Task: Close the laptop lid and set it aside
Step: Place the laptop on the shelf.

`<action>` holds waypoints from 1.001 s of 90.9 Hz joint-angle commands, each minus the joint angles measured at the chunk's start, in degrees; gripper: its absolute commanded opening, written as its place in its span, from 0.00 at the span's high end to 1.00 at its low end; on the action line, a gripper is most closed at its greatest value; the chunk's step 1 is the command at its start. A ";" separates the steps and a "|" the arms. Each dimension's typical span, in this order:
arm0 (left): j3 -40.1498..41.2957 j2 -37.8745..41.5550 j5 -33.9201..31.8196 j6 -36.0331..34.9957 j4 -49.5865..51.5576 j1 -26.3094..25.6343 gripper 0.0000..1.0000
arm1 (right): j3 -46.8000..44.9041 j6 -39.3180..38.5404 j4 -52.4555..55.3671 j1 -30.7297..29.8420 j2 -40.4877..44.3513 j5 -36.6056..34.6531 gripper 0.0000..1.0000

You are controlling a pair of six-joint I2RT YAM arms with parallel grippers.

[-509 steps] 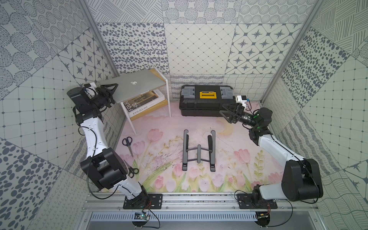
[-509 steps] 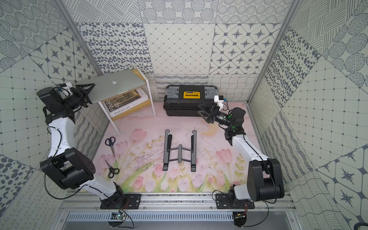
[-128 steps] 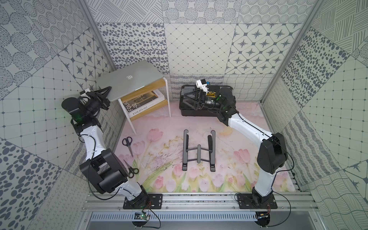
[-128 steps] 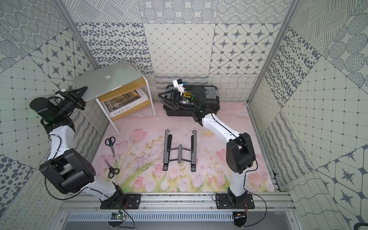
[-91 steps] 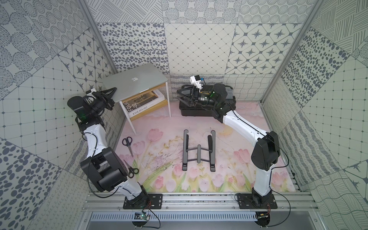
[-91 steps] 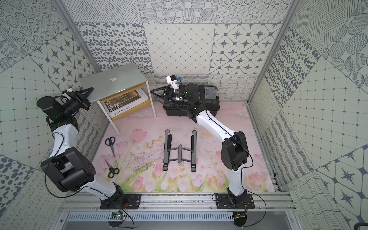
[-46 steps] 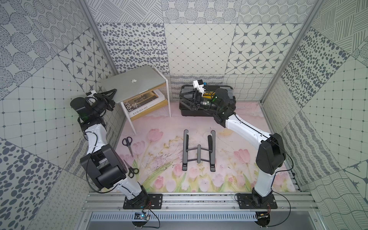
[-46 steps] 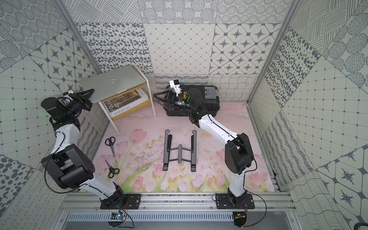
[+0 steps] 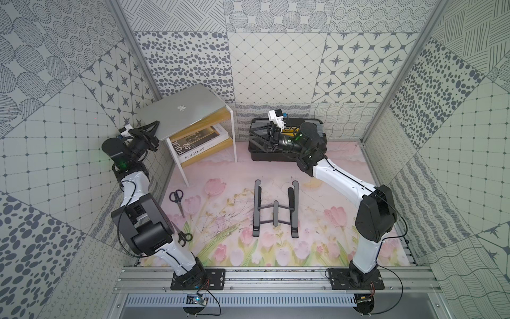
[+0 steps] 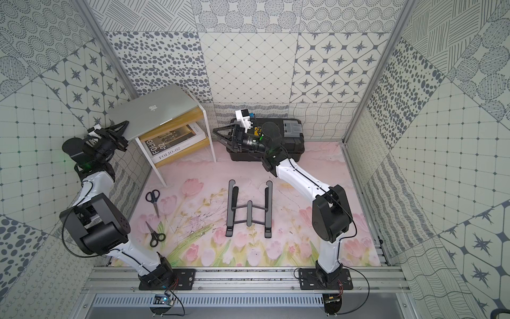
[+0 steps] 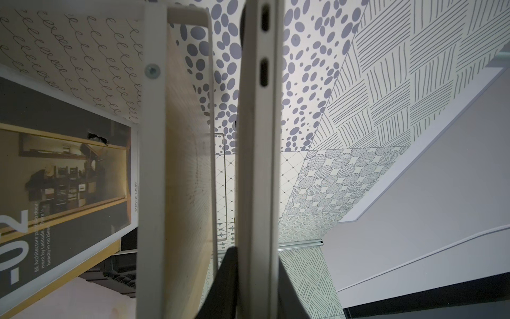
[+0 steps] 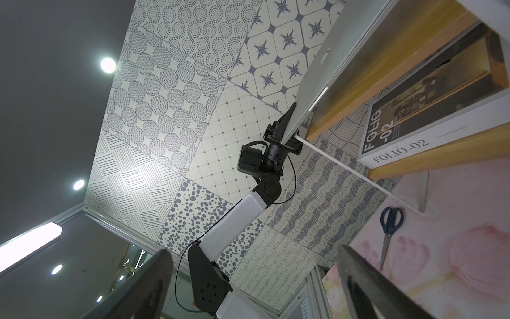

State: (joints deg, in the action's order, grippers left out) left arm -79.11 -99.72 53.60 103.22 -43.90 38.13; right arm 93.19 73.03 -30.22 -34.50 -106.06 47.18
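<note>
A: Top views first; how are the arms posed?

B: In both top views the left arm reaches up toward the back corner; the left fingers (image 9: 150,125) are clamped on a corner of the closed laptop (image 9: 182,110), above the shelf unit (image 9: 234,138). The right arm stretches over the toolbox (image 9: 317,129); the right fingers (image 10: 224,127) are spread wide, holding nothing.

A: Left wrist?

B: The laptop's edge, lid shut; a gap shows between it and the shelf unit.

A: Right wrist?

B: Wide fingers; the floral surface (image 12: 441,248) with scissors (image 12: 389,223); patterned walls (image 12: 165,82).

On floral mat (image 9: 220,250): folding stand (image 9: 276,212); toolbox (image 10: 296,145) behind stand; scissors (image 9: 176,197), second scissors (image 9: 183,237), side table (image 9: 234,138) left of stand; book (image 9: 198,146) on table's lower shelf.
</note>
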 commanded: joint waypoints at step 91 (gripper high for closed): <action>-2.12 6.20 -1.60 -14.09 15.95 -2.30 1.00 | -0.89 2.51 -6.30 -0.20 -0.01 0.32 0.03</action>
State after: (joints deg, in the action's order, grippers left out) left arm -79.88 -94.63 53.08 95.70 -28.42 36.71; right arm 92.99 75.22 -33.28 -34.48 -106.06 47.29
